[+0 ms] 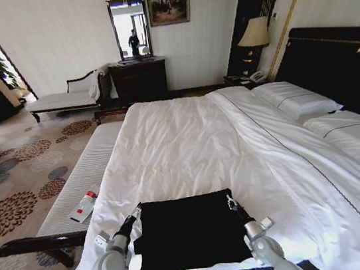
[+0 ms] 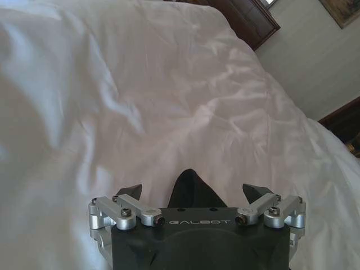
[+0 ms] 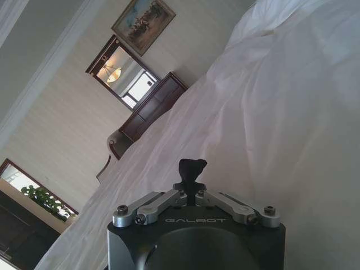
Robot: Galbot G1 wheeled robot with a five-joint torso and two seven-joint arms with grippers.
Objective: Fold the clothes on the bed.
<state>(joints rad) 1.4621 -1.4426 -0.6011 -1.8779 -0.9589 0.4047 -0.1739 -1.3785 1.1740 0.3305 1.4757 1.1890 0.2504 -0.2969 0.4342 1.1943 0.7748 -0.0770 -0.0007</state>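
Both jaws differ: my right gripper [image 3: 190, 188] is pinched tight on a tuft of the shirt [image 1: 190, 231], while my left gripper [image 2: 194, 194] stands wide apart around a black fold. On the bed [image 1: 187, 140], the shirt lies folded at the near edge.

Silver-grey arms carry each black end effector [image 2: 194, 194], marked "GALBOT", with screwed silver finger linkages.
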